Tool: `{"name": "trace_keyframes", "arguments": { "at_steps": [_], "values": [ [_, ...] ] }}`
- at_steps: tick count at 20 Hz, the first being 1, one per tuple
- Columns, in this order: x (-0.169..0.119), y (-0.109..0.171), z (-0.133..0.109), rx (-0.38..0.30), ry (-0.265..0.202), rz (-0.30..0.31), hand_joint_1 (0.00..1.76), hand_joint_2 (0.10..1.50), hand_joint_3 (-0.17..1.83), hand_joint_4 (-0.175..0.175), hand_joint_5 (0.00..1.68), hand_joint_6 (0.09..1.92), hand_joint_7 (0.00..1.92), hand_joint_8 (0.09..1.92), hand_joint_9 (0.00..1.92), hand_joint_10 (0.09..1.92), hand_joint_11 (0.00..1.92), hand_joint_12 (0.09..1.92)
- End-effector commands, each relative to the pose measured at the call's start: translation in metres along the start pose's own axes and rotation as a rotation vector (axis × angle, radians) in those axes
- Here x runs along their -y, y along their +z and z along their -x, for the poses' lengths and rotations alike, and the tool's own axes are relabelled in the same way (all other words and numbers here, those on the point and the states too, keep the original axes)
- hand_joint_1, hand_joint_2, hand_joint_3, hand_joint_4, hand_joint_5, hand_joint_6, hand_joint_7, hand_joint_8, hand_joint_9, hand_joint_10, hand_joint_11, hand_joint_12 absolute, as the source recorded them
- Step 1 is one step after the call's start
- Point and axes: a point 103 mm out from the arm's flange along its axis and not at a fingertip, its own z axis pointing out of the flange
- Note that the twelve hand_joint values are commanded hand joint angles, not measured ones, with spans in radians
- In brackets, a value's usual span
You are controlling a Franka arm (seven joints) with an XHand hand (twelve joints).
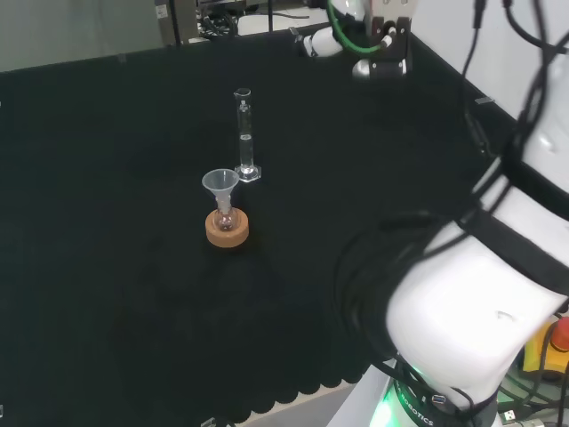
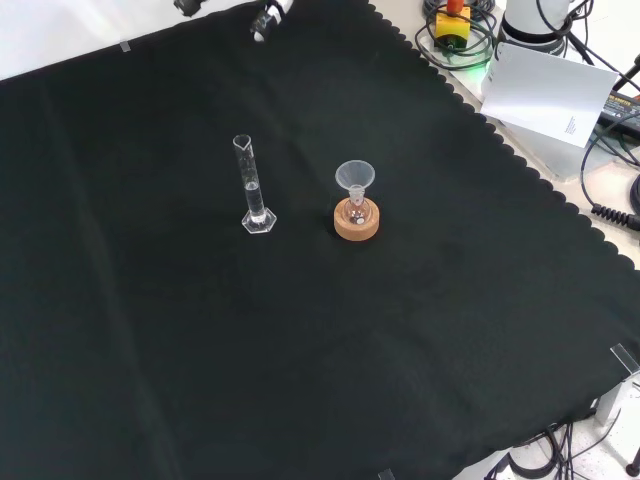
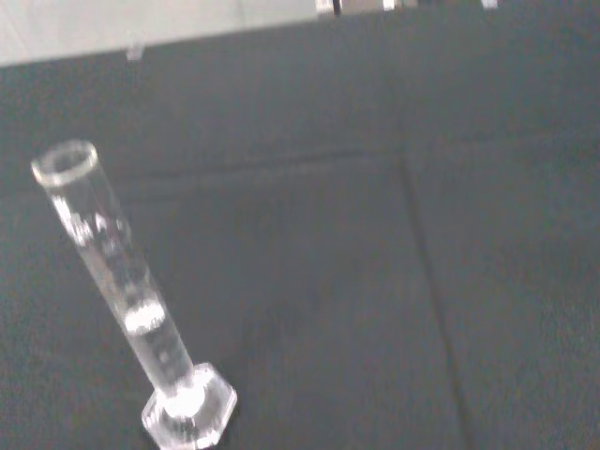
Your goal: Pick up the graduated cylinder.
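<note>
Front view, near to far: bare cloth [image 2: 300, 380] up front, then mid-bench the cylinder [image 2: 254, 190] upright on its hex foot, w/ a funnel [image 2: 354, 177] sitting in a small flask [image 2: 356, 213] on a cork ring [image 2: 357, 224] just to its right, apart from it. In head view the cylinder [image 1: 244, 138] stands just behind the funnel [image 1: 220, 183] and ring [image 1: 227, 228], not touching.

Handling, as a guess: thin clear tube, prob. light, stiff, smooth so likely slippery, and breakable. Tall and narrow on a small foot, so a side nudge could tip it. Best hold looks like the mid tube, fingers one side and thumb the other, above the foot and below the lip. Keep clear of the funnel stack when closing in.

Far edge: the hand [image 1: 378, 40] is at the bench's back in head view, well apart from the cylinder, cut off by the view's top. Front view has a scrap of it [image 2: 268, 18] at the top edge. Can't tell if its fingers are straight or curled.

Hard to make out: wrist view has the cylinder [image 3: 122, 291] close, w/ what may be a little liquid partway up, or just glare. Markings too blurred to read. Flask contents unclear.
</note>
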Motion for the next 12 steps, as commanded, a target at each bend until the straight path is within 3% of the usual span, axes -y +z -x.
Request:
{"name": "trace_keyframes", "arguments": {
  "at_steps": [1,8,12],
  "values": [
    [-0.014,0.143,-0.026,-0.224,-0.07,-0.109,0.66,0.89,0.17,-0.036,0.27,0.09,0.12,0.63,0.32,0.69,0.04,1.4],
    [-0.015,0.155,-0.03,-0.299,-0.129,-0.051,0.77,0.84,0.18,-0.043,0.28,0.09,0.15,0.66,0.35,0.68,0.09,1.39],
    [-0.014,0.167,-0.028,-0.421,-0.153,-0.017,0.86,0.75,0.33,-0.061,0.31,0.09,0.25,0.67,0.48,0.61,0.19,1.36]
  ]
}}
